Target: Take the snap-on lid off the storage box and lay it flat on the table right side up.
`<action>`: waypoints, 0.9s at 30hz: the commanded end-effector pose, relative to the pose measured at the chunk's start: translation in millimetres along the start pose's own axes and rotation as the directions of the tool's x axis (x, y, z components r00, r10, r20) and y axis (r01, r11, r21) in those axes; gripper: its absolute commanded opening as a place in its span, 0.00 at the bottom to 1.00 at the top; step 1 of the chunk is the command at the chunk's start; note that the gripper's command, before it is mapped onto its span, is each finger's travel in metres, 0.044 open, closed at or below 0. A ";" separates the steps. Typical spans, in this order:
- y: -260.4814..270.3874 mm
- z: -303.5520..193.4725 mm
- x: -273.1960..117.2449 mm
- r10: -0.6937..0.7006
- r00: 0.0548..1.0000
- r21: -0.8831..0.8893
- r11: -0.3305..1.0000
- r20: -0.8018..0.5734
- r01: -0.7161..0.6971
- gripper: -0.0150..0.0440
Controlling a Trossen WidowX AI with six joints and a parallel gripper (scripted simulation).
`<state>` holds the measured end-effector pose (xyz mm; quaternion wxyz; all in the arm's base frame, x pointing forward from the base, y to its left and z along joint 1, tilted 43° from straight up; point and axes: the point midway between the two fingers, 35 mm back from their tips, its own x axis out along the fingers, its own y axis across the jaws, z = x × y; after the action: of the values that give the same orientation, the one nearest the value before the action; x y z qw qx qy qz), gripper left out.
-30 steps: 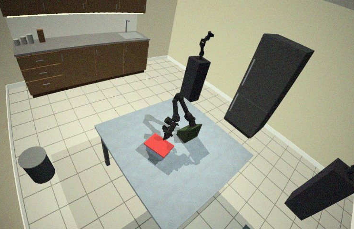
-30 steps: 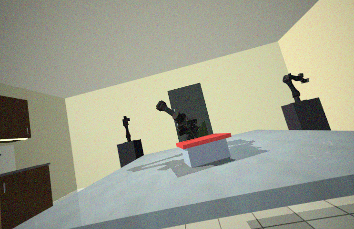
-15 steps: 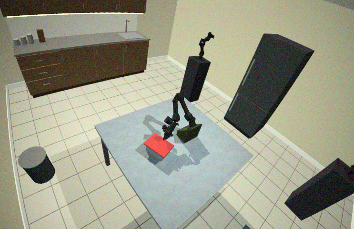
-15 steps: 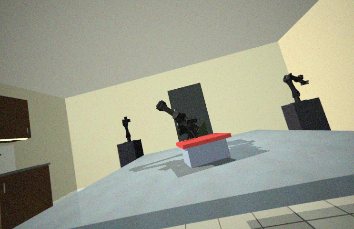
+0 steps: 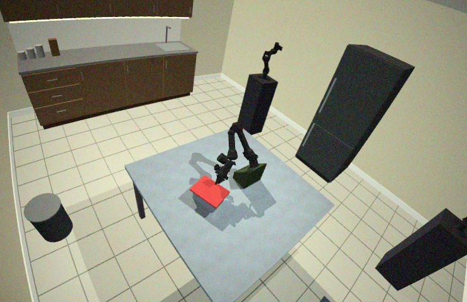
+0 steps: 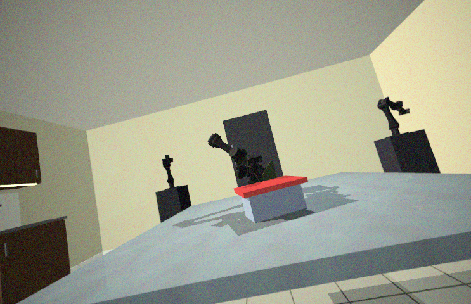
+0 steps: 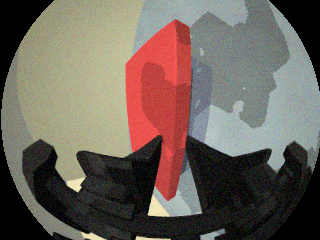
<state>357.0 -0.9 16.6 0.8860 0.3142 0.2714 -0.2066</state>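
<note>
Pale blue and broad, the surface (image 5: 262, 228) (image 6: 221, 258) carries a grey-blue box (image 6: 279, 203) (image 7: 201, 95) with its red lid (image 5: 209, 192) (image 6: 271, 186) (image 7: 175, 100) on top, and a dark green block (image 5: 249, 175) beside the arm. The jaws (image 5: 216, 182) (image 6: 261, 181) stand open around the lid at its edge nearest the arm, one finger over the top face and the other under the overhang.

As I judge it, the grip is not yet made and the step in hand is closing the jaws on the lid's edge; the pull that frees the snap fit and laying the lid down are still to do. In the exterior view the lid looks seated along the box's top, though a slight gap on the arm's side would be hard to make out from there.

To do this well, make the pinch firm and raise the held edge first, slowly, with a little wrist tilt, so the snap gives along one side before the rest. A straight, hard heave could bring the box up too, and any sideways drag could slide it. Once the far side lets go, lift clear of the walls before travelling, level the lid with its top face up, and lower it beside the box, well apart from its walls.
</note>
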 end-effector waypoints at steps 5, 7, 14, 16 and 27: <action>2.8 0.0 -2.1 0.003 1.000 0.004 1.000 0.002 -0.003 0.25; 3.1 0.0 -2.4 0.003 1.000 0.004 1.000 0.002 -0.003 0.25; 4.1 -0.1 -3.3 0.003 1.000 0.004 1.000 0.002 -0.003 0.25; 4.5 -0.1 -3.5 0.003 1.000 0.004 1.000 0.002 -0.003 0.25; 5.1 -0.3 -3.4 0.003 1.000 0.000 1.000 0.000 -0.003 0.25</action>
<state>356.8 3.6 20.8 0.8863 0.3145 0.2709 -0.2052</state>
